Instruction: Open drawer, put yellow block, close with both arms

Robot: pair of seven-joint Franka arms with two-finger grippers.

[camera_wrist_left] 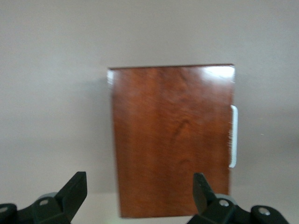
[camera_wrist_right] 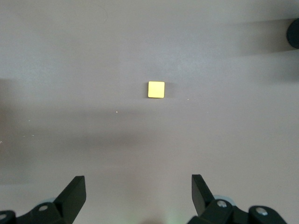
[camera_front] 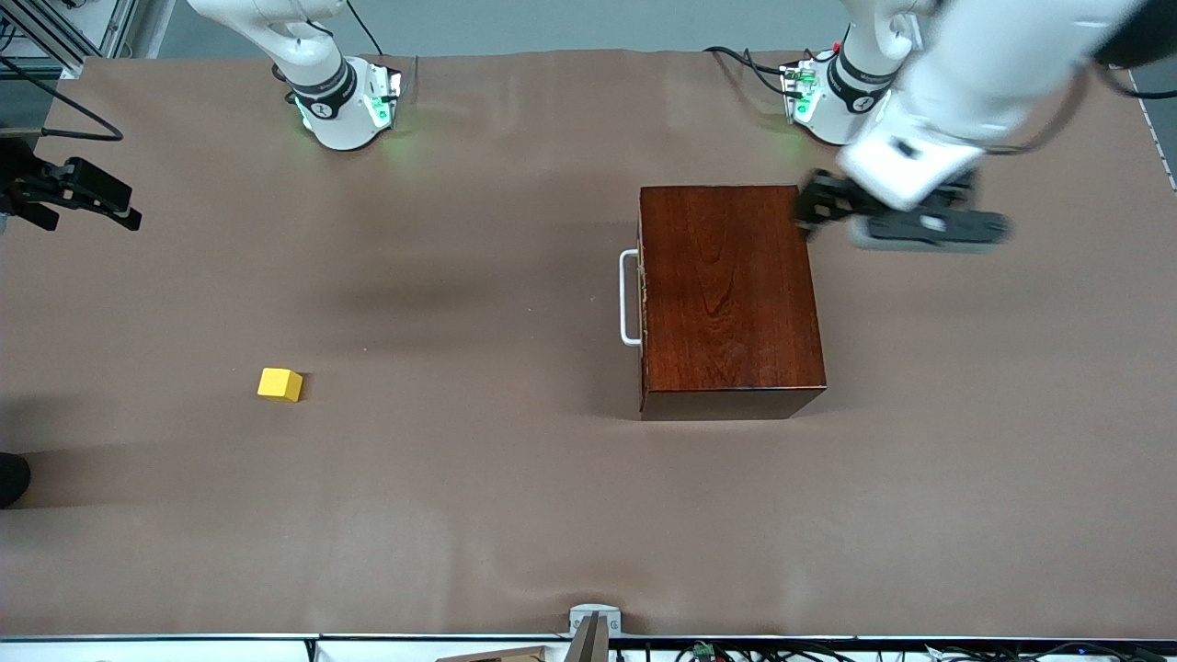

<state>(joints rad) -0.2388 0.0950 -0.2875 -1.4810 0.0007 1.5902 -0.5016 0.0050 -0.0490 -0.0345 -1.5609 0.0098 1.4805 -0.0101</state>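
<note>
The dark reddish wooden box (camera_front: 726,294) stands toward the left arm's end of the table. Its drawer is shut flush, and the white bar handle (camera_front: 629,297) faces the right arm's end. The yellow block (camera_front: 279,383) lies alone on the brown table cover, off to the box's handle side. My left gripper (camera_front: 816,210) hovers open by the box's corner closest to the left arm's base; the left wrist view shows the box (camera_wrist_left: 173,140) and handle (camera_wrist_left: 233,136) below it. My right gripper (camera_wrist_right: 138,189) hangs open and empty over the table, looking down at the block (camera_wrist_right: 156,89).
A dark round object (camera_front: 11,478) sits at the table's edge on the right arm's end, also seen in the right wrist view (camera_wrist_right: 294,32). A grey clamp (camera_front: 593,623) sits on the table edge closest to the front camera. Cables (camera_front: 736,60) lie near the left arm's base.
</note>
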